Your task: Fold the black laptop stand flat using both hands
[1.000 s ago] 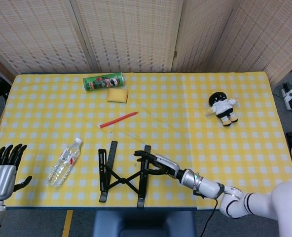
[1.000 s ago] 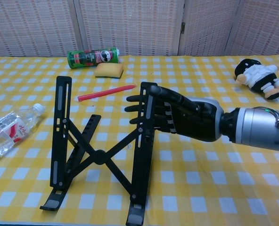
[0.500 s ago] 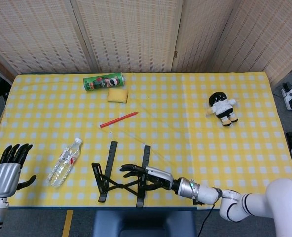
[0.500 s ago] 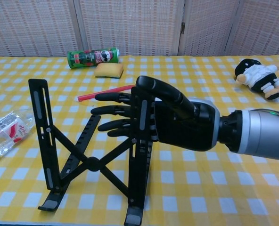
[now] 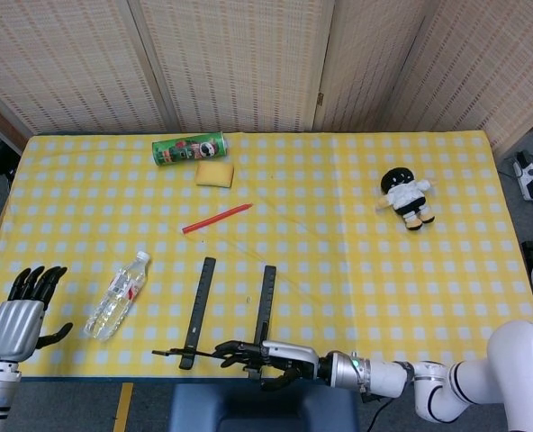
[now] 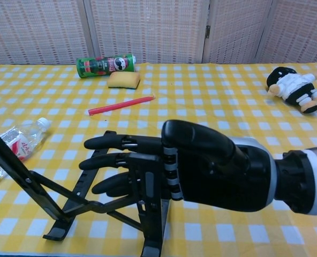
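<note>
Black laptop stand (image 6: pixel 94 187) lower, right robot hand (image 6: pixel 201 166) nearer

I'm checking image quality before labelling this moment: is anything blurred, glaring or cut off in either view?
Chest view: the right hand fills the foreground, softer than the crisp green can; the laptop stand runs off the left edge. Head view: even lighting, no strong glare; the stand and hand sit at the bottom border, and the left hand is near the corner.

Right robot hand (image 6: pixel 201 168) outstretched; left robot hand (image 5: pixel 19 315) spread.
</note>
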{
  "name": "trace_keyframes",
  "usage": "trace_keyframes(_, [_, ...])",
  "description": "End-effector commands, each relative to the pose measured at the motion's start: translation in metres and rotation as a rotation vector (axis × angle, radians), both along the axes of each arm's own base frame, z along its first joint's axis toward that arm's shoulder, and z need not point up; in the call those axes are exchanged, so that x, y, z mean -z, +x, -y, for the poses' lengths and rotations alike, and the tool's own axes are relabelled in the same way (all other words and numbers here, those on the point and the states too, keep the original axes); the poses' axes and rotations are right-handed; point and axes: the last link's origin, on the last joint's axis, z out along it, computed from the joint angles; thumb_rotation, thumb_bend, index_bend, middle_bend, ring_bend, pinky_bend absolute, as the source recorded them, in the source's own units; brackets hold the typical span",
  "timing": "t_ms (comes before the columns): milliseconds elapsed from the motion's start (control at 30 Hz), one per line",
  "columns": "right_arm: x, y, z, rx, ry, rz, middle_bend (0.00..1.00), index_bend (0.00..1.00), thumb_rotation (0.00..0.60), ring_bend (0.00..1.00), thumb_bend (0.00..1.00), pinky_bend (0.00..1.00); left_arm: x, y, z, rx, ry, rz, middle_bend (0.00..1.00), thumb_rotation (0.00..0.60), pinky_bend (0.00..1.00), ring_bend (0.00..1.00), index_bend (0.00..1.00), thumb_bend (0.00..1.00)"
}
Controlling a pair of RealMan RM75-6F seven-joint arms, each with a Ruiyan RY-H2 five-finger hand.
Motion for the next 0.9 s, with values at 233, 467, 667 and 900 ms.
trace_keyframes(233, [-0.001, -0.007, -0.004, -0.001, -0.024, -0.013, 0.08, 0.0, 0.271, 0.11, 0.19, 0.0, 0.001, -0.002, 0.003, -0.002, 0.0, 0.006, 0.16, 0.6, 0.0, 0.09, 0.13, 0.24])
trace_keyframes(467, [-0.001, -0.015, -0.003, 0.024, -0.085, -0.043, 0.08, 0.0, 0.269, 0.11, 0.19, 0.0, 0.003, -0.002, 0.002, 0.0, -0.008, 0.008, 0.16, 0.6, 0.0, 0.09, 0.13, 0.24])
trace_keyframes(667, [0.007, -0.023, -0.002, 0.071, -0.082, -0.06, 0.08, 0.0, 0.269, 0.11, 0.19, 0.0, 0.004, -0.001, 0.003, 0.004, -0.014, 0.006, 0.16, 0.6, 0.0, 0.09, 0.13, 0.24])
trace_keyframes(900, [0.022, -0.036, -0.004, 0.15, -0.029, -0.083, 0.08, 0.0, 0.271, 0.11, 0.19, 0.0, 0.004, -0.001, 0.006, 0.002, -0.014, 0.004, 0.16, 0.6, 0.0, 0.09, 0.13, 0.24])
